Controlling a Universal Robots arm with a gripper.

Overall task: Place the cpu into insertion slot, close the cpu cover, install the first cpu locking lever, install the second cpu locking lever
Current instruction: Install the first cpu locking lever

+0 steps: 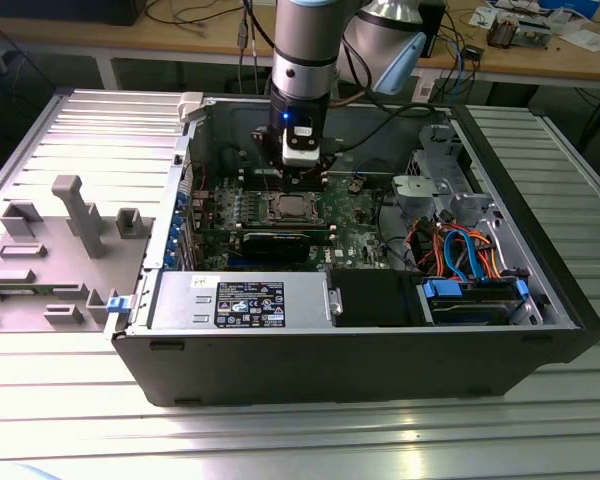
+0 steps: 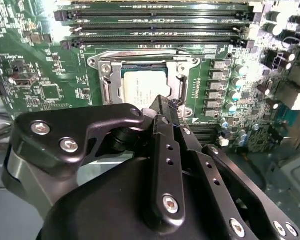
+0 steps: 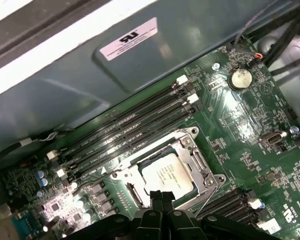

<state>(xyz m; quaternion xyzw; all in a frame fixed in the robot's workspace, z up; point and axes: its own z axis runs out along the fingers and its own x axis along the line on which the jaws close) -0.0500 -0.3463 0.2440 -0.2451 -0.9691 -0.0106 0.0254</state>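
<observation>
Saw gripper (image 3: 163, 196) closed tight, gripping nothing, tip down just over one edge of the insertion slot (image 1: 285, 210) (contact impossible to judge). Found cpu (image 3: 167, 174) seated flat in that slot on the green board (image 3: 250, 125), dull silver top showing through the window of the cpu cover (image 3: 201, 161). Logged cover lying flat around the cpu in both wrist views. Spotted long black memory slots (image 3: 135, 125) just beside it. In exterior view, saw arm (image 1: 305, 60) reaching down into open computer case (image 1: 280, 350) on ribbed table (image 1: 280, 440).
</observation>
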